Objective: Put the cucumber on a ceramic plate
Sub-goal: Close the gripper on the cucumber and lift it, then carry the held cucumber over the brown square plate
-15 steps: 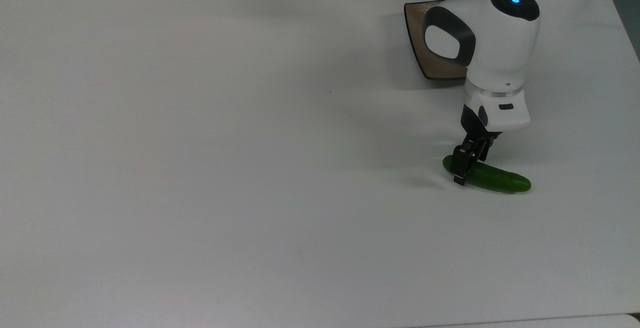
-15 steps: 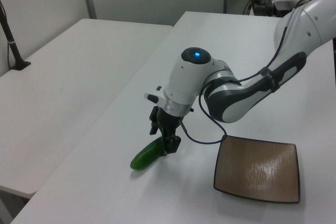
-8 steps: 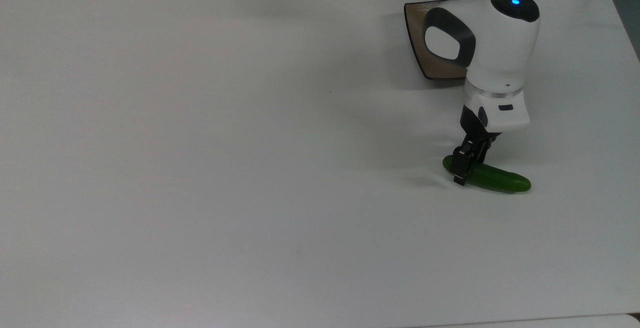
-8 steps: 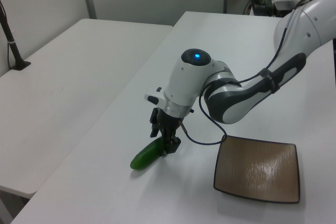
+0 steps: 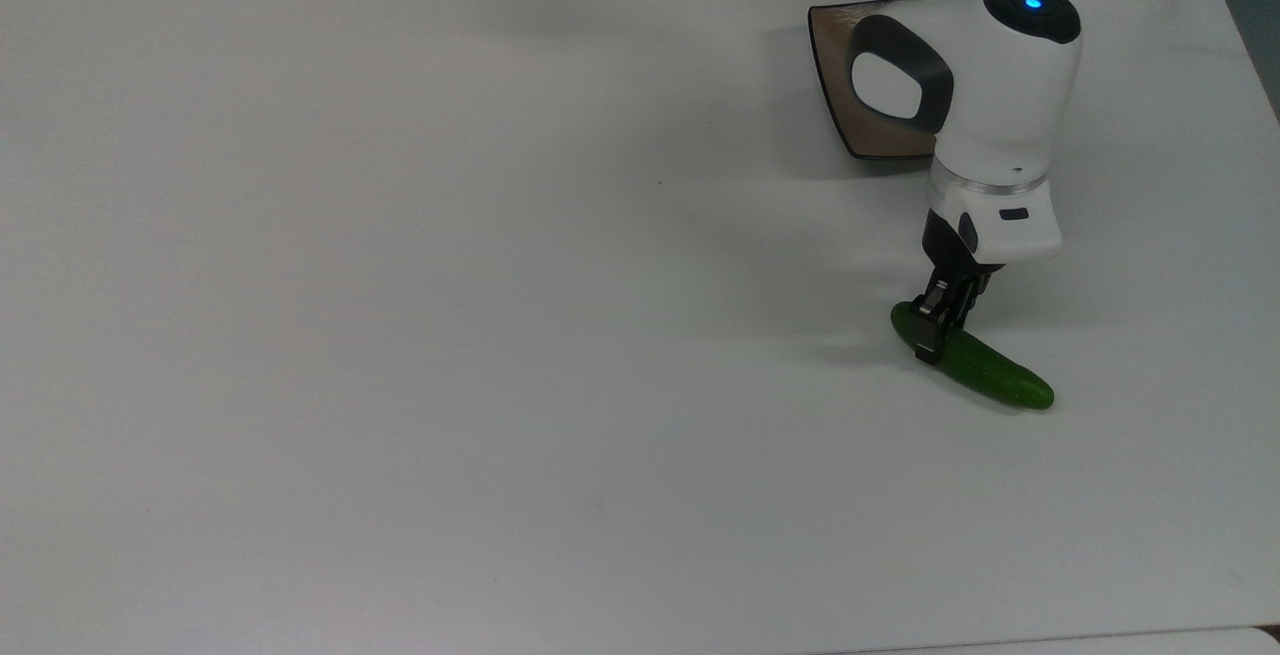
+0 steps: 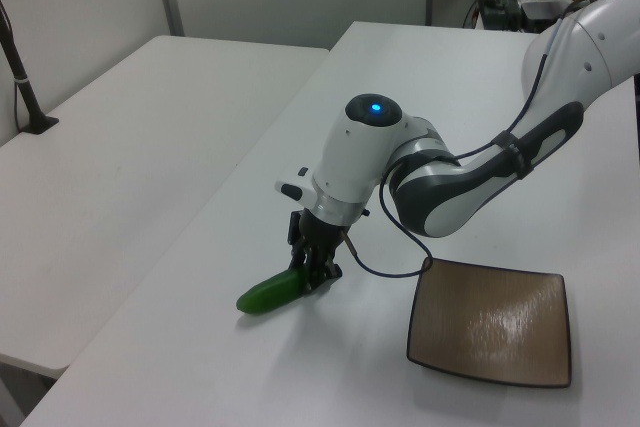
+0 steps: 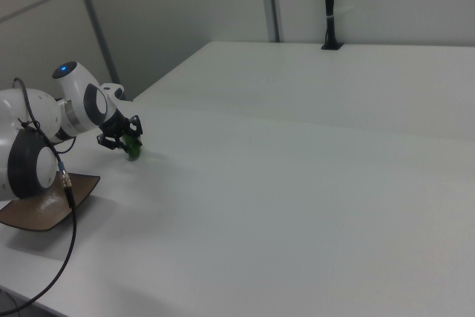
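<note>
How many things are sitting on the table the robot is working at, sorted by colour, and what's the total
Green: 1, the cucumber, gripped near one end by the gripper.
Brown: 1, the ceramic plate, with nothing on it.
Total: 2

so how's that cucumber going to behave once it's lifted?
The cucumber looks stiff, so sagging is unlikely. The hand grips near one end, so the free end may droop or swing. Its smooth, round skin could slip, or roll on the ceramic plate.
</note>
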Tool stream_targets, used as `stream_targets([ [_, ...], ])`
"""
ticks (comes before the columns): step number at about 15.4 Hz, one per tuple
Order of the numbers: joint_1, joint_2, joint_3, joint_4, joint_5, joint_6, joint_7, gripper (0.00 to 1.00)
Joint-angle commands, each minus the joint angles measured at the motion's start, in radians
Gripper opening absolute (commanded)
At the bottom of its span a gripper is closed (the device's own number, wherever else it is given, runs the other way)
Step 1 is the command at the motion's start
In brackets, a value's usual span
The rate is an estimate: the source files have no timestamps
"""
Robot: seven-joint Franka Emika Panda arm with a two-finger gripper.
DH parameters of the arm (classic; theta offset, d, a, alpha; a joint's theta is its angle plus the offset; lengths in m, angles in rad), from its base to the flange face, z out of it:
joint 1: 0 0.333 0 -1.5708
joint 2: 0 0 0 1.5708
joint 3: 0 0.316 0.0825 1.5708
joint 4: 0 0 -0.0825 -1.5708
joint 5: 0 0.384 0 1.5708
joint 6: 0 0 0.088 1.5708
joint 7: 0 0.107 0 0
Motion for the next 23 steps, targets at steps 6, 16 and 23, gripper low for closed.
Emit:
stream_targets([
  [6,0.009,-0.117,-0.002,-0.101,-0.001,-0.039,0.104,0.0],
  [16,-0.031,-0.499,0.049,-0.388,0.082,-0.259,0.193,0.0],
  [23,-0.023,-0.781,0.049,-0.52,0.286,-0.643,0.256,0.0],
])
